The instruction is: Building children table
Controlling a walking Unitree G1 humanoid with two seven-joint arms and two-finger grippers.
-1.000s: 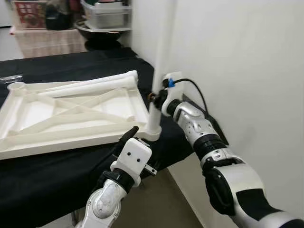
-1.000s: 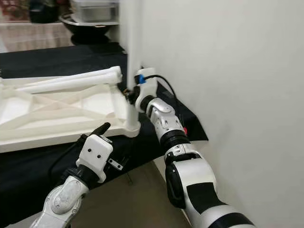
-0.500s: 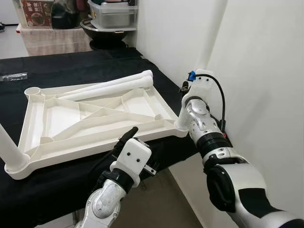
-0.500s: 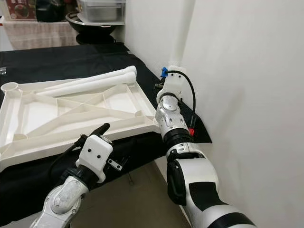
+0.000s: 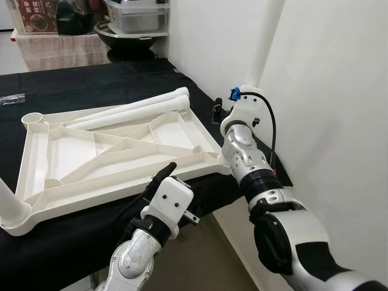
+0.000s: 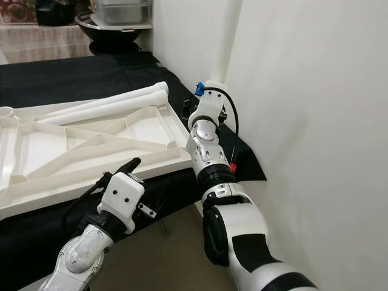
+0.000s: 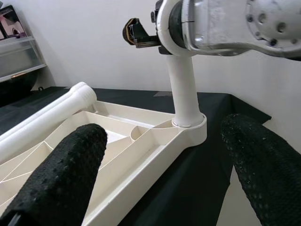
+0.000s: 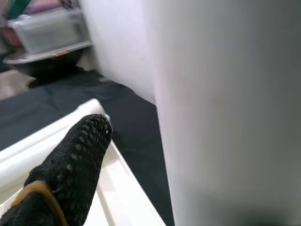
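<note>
The upright white table leg (image 7: pixel 184 96), seated in the near right corner socket of the upturned tabletop (image 5: pixel 115 151), is beside the open right end effector (image 7: pixel 162 28). The left end effector (image 5: pixel 162 174) is held near the tabletop's near edge, fingers (image 7: pixel 61 174) apart. Two loose legs (image 5: pixel 139 109) are laid along the far edge on the black-covered bench (image 5: pixel 91 79).

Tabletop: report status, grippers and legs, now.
Right gripper open beside upright leg at tabletop corner. Left gripper open, at near edge. Two loose legs lie on far edge. Wall close beside right arm.
</note>
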